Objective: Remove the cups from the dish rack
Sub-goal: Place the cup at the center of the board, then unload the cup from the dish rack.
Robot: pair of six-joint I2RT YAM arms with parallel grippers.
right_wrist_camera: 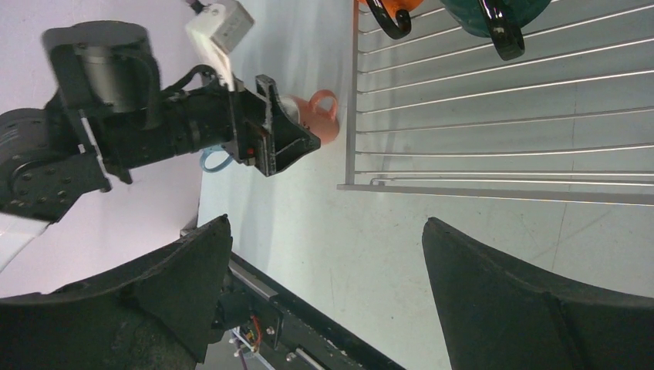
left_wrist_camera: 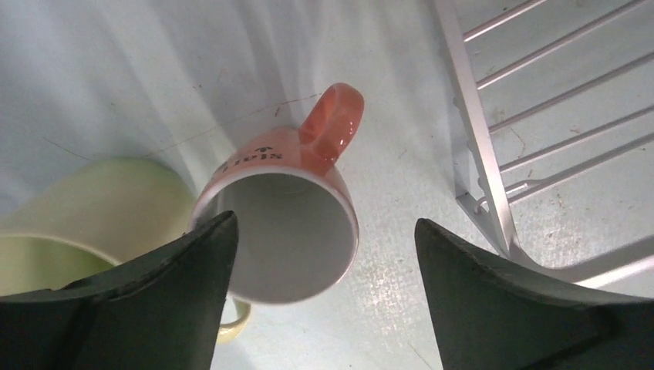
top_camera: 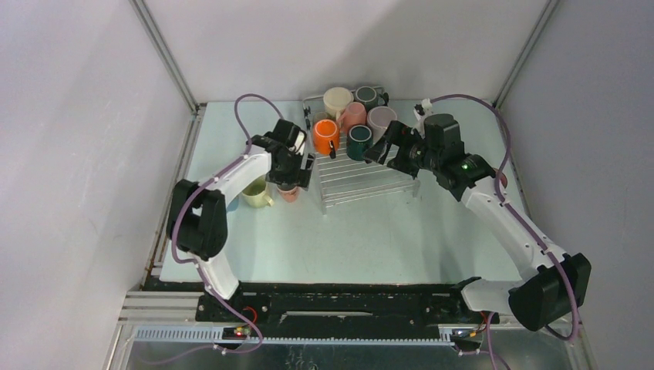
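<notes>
A pale blue-green tabletop (top_camera: 385, 231) sits boxed in by plain grey walls (top_camera: 77, 116), aluminium posts (top_camera: 164, 54) rising at its back corners. A black rail (top_camera: 347, 307) runs along the near edge, a silver slotted strip (top_camera: 347, 336) right alongside.

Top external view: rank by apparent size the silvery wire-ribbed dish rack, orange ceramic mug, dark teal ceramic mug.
1. Silvery wire-ribbed dish rack, largest by far.
2. Orange ceramic mug and dark teal ceramic mug: look alike, not ranked.

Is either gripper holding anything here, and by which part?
Nothing is held. The left gripper is open above the pink mug, which sits on the table; the right gripper is open and empty.
</notes>
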